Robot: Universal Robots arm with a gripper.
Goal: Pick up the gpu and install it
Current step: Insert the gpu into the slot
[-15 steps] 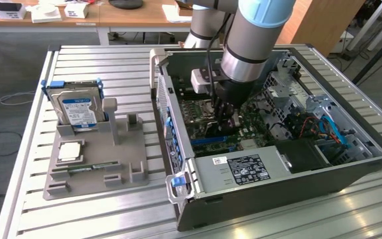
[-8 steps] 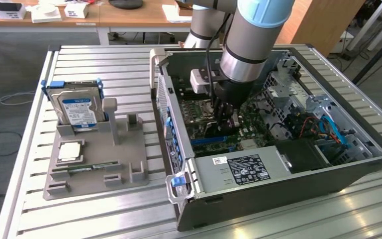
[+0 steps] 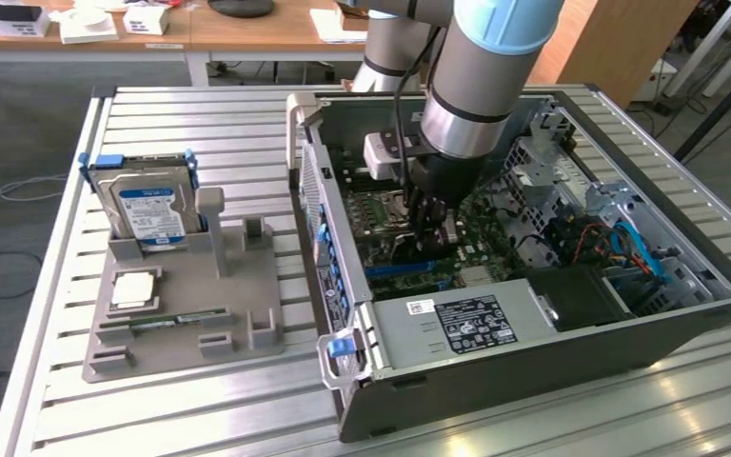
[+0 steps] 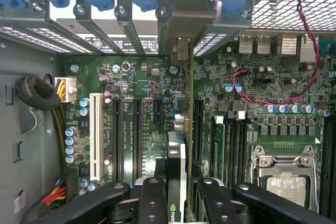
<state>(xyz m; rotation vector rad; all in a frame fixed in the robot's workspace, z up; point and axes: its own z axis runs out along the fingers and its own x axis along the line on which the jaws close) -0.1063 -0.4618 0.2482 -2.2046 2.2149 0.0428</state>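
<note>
arm [image 3: 467, 86] vertical, reaching down into pc case [image 3: 531, 373]; fingers [image 4: 152, 199] clamped on gpu [image 4: 177, 161], edge-on over mobo [image 4: 136, 82].

Slatted metal surface [image 3: 149, 419], running from the lower left of the frame to its right edge. Two items rest directly on it. Left of centre: a grey moulded holder [image 3: 232, 305], flat on the slats, with a hard drive [image 3: 149, 209] standing upright in its upper-left slot. Centre to right: an open computer case [image 3: 531, 381], lying on its side with the interior facing up, just beside the holder, a narrow strip of bare slats between them.
</note>
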